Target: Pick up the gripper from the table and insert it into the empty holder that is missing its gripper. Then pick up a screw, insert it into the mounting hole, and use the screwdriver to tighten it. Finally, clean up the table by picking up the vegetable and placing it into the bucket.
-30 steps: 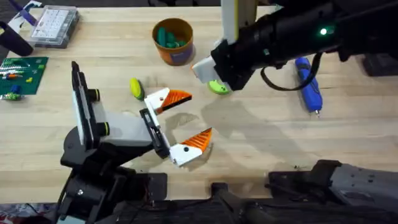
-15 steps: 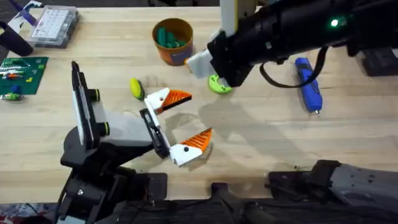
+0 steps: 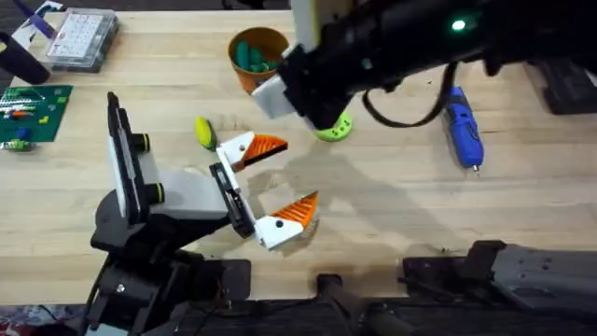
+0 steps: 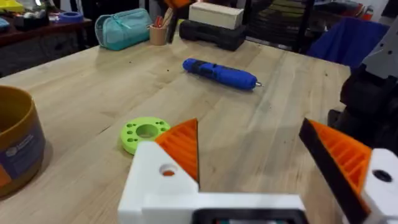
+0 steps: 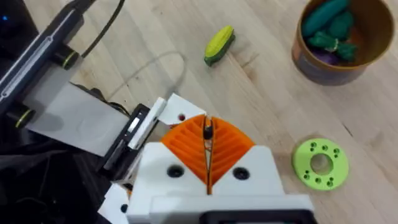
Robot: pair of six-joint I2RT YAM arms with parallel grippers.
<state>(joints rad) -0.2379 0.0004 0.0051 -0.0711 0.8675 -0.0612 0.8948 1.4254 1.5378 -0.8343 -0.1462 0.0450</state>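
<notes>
The lime-green gripper piece [image 3: 336,128] [image 4: 144,132] [image 5: 319,163] lies flat on the table. My right gripper [image 5: 208,142] hovers just left of it, over the bucket's near side, with its orange pads pressed together; a tiny dark speck at their tips cannot be identified. My left gripper [image 3: 278,177] [image 4: 258,152] rests open near the table's front, empty. The blue screwdriver [image 3: 462,126] [image 4: 221,73] lies at the right. The yellow-green vegetable [image 3: 203,132] [image 5: 219,43] lies left of the left fingers. The orange bucket [image 3: 266,82] [image 5: 323,65] holds teal pieces. The holder is out of view.
A clear compartment box [image 3: 82,37] and a green circuit board [image 3: 33,110] sit at the far left. The right arm's dark body [image 3: 410,47] spans the table's back right. Bare wood lies between the green piece and the screwdriver.
The right arm has swung left and toward the bucket, uncovering more of the lime-green piece, which stays on the table. The left arm has not moved.
</notes>
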